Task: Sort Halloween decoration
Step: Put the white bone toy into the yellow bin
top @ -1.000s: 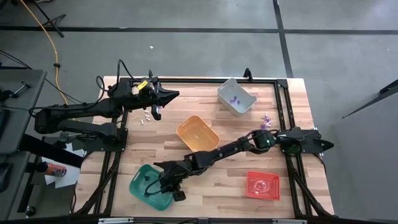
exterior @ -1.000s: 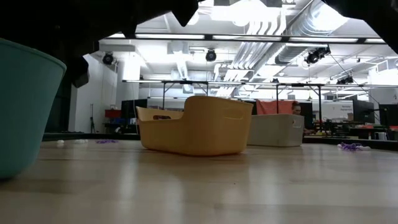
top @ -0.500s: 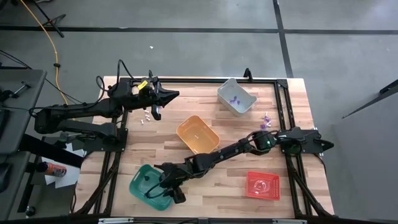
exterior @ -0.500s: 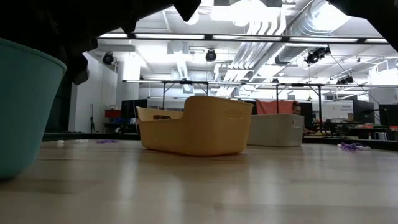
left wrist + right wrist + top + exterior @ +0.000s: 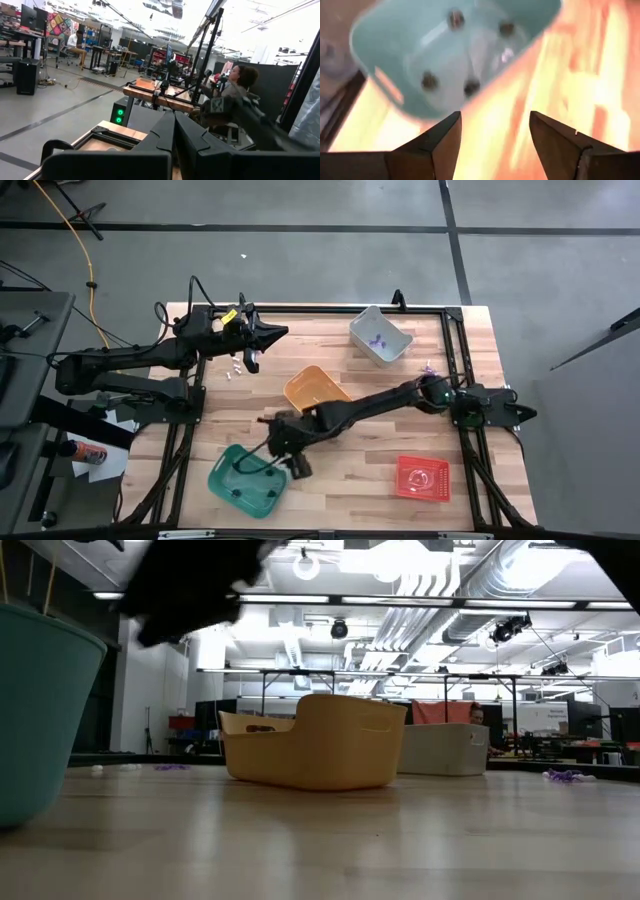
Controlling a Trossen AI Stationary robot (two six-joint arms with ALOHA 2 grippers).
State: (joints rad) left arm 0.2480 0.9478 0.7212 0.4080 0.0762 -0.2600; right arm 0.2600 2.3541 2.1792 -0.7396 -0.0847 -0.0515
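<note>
On the pale wooden table (image 5: 340, 455), the green bin (image 5: 243, 482) lies just beyond the empty spread right gripper (image 5: 288, 452); left gripper (image 5: 262, 338) is clenched.

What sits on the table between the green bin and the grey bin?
In the high view, the orange bin lies between the green bin and the grey bin, with the right gripper over the wood beside the green one.
</note>
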